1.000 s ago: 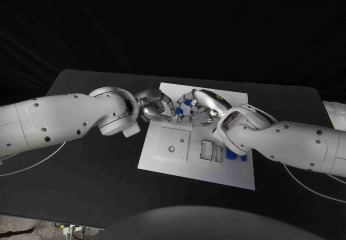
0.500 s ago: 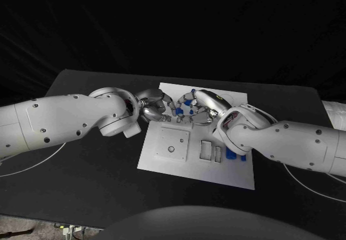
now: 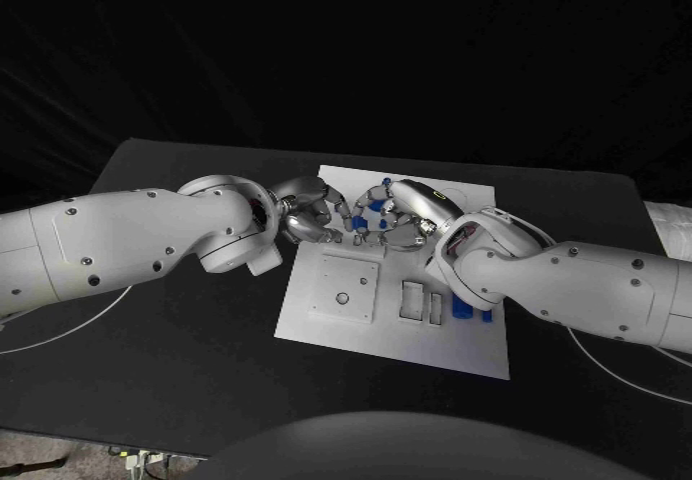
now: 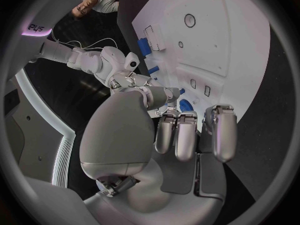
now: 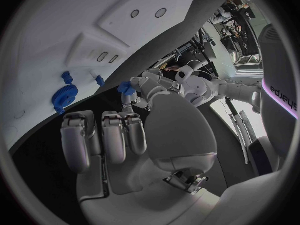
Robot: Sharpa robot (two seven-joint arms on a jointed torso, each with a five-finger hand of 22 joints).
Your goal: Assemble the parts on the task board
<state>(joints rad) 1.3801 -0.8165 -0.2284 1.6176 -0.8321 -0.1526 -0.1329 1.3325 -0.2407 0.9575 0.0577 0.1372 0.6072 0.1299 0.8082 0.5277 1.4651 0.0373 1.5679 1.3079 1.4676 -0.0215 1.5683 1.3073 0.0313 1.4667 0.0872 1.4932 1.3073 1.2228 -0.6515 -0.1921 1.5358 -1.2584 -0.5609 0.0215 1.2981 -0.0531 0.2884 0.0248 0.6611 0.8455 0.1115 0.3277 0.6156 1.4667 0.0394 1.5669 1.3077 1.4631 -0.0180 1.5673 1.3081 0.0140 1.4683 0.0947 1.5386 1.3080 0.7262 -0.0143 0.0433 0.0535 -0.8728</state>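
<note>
The white task board point(image 3: 433, 340) lies in the middle of the black table. My left hand point(image 3: 307, 218) and right hand point(image 3: 408, 212) meet fingertip to fingertip over the board's far part, with small blue parts point(image 3: 361, 214) between them. In the left wrist view my left hand point(image 4: 187, 135) is part open, with a round blue part point(image 4: 185, 105) beyond its fingers. The right wrist view has my right hand point(image 5: 106, 135) with curled fingers and its thumb tip at a small blue part point(image 5: 125, 88); whether it holds the part is unclear. A blue gear point(image 5: 62, 96) lies on the board point(image 5: 75, 15).
Two loose blue parts point(image 3: 464, 311) lie on the board's right side beside narrow slots point(image 3: 414, 302). A raised square plate with a round hole point(image 3: 346, 287) takes up the board's left half. Both forearms cross the board's sides. Cables lie on the table's outer edges.
The right hand's fingers have stayed in place. The left hand and the board have stayed where they were.
</note>
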